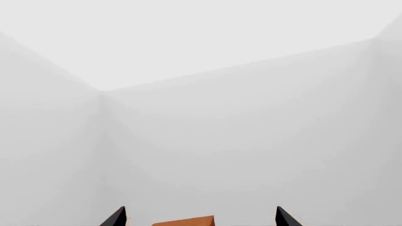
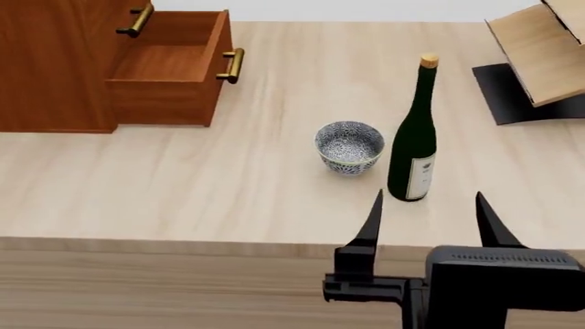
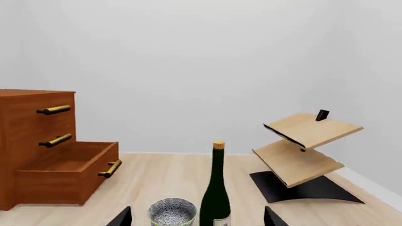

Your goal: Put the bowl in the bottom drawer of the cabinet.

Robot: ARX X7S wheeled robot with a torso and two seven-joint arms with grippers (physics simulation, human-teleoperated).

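The bowl (image 2: 349, 146) sits upright on the counter (image 2: 229, 185), ahead of the right end effector (image 2: 428, 209) and slightly toward its left finger; not touched by it. Blue-and-white speckled pattern, pale rim, nothing inside. In the right wrist view the bowl (image 3: 172, 212) appears between the two dark fingertips, nearer the left one.

Right end effector: fingers spread apart, released, nothing between them. It hovers near the counter's front edge.

Wine bottle (image 2: 416, 133): dark green, upright, pale label, tan cork. It stands just beside the bowl on the bowl's right, roughly straight ahead of the right end effector. A narrow gap between bottle and bowl is visible in the head view.

Cabinet (image 2: 55, 65): reddish-brown wood, far ahead and well to the left of the right end effector. Bottom drawer (image 2: 169, 68) is pulled out, open at the top, interior bare, brass bar handle (image 2: 232, 66) on its front. Two upper drawers closed, per the right wrist view.

Pale wooden rack (image 2: 539, 48) on a black base: ahead and to the right of the right end effector, well apart from the bottle.

Left end effector (image 1: 201, 217): only two dark fingertips show, set apart, released, facing blank white walls. An orange-brown edge shows between them; cannot tell what it is.
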